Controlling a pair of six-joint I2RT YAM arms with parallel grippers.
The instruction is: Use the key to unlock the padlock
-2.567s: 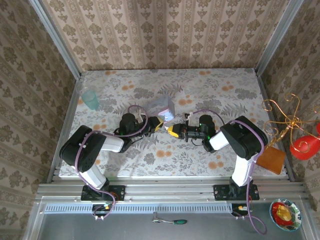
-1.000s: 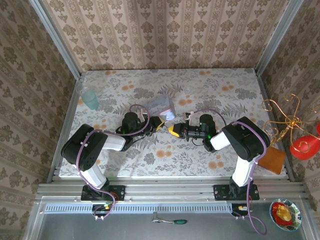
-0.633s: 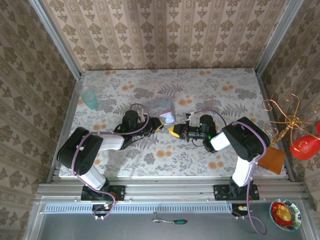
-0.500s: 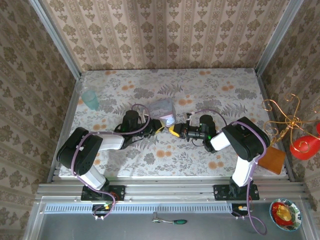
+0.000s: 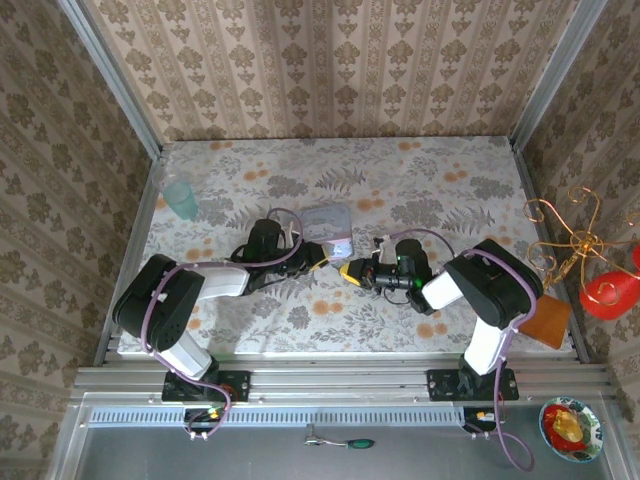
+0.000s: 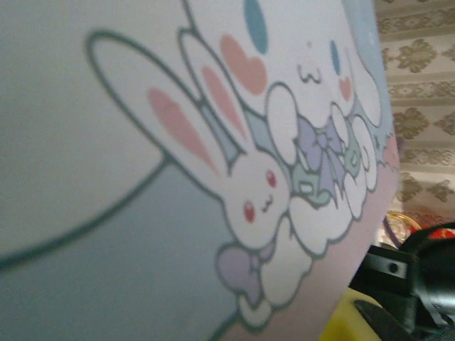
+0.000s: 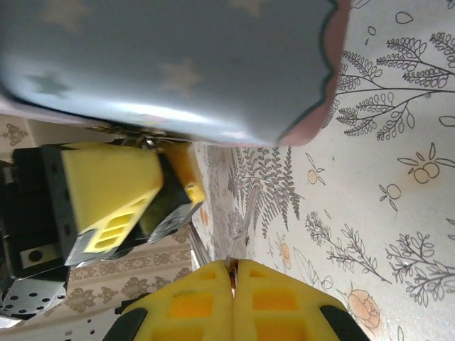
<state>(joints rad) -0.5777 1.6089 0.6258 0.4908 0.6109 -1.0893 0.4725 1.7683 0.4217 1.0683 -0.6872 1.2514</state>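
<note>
- Right fingers [image 7: 192, 302]: clenched, yellow pads flush against each other along a straight seam.
- Key [image 7: 244, 224]: a thin silvery blade gripped in that seam, sticking out ahead of the right fingers over the bench [image 7: 370, 185].
- The key points from the right fingers toward the left fingers [image 7: 106, 195] and the lower edge of the box [image 7: 178, 64]. Its tip is just beside the left fingers and touches neither them nor the box.
- Left fingers: two yellow pads a little apart, with dark housing between them. Their tips are pushed up against the edge of the box. I cannot tell whether they are grasping anything.
- Padlock [image 7: 144, 139]: probably the small dark, glinting bit right at the left fingertips, tucked under the box edge. It is too small and blurred to confirm or to make out the shackle.
- Top view: the two sets of fingers face each other tip to tip, near one another with a narrow gap. The box lies just beyond both, on the far side, against the left fingers.
- Left wrist view: the box's rabbit-print face sits very close in front of the left fingers. The black body of the right arm is beyond it, lower right.
- Cup [image 5: 181, 198]: teal, upright, well apart from the left fingers on their far left, near the bench edge.
</note>
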